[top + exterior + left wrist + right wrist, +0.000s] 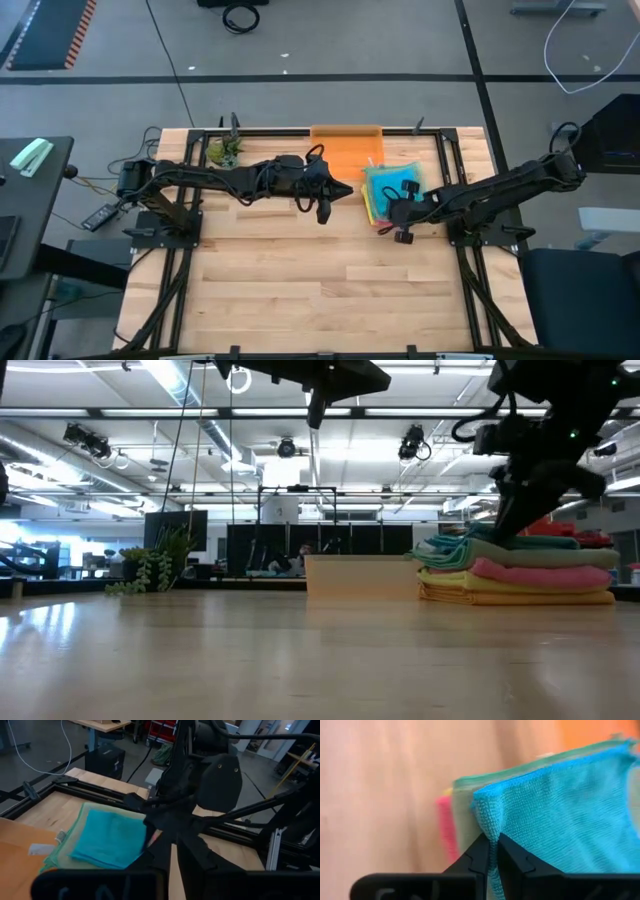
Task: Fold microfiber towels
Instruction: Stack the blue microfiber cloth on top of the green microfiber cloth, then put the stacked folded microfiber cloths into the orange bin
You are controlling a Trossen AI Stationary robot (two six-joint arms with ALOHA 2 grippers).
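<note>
Right hand pinches the teal towel on top of the stack while the left arm waits raised.

The right hand (492, 852) reaches in from the worktop's right side, its fingers clenched on a corner of the teal towel (560, 815), which puckers into a small fold between them. That towel tops a stack of microfiber towels (515, 570) with sage green, pink and yellow layers under it, resting on the worktop (320, 290) towards its back right. An orange bin (346, 152) stands just beside the stack, at the back edge. The left arm stretches across the back of the worktop, and the left hand (322, 210) hangs above the wood near the bin, closed on nothing. A small green plant (224, 152) sits at the back left corner.
</note>
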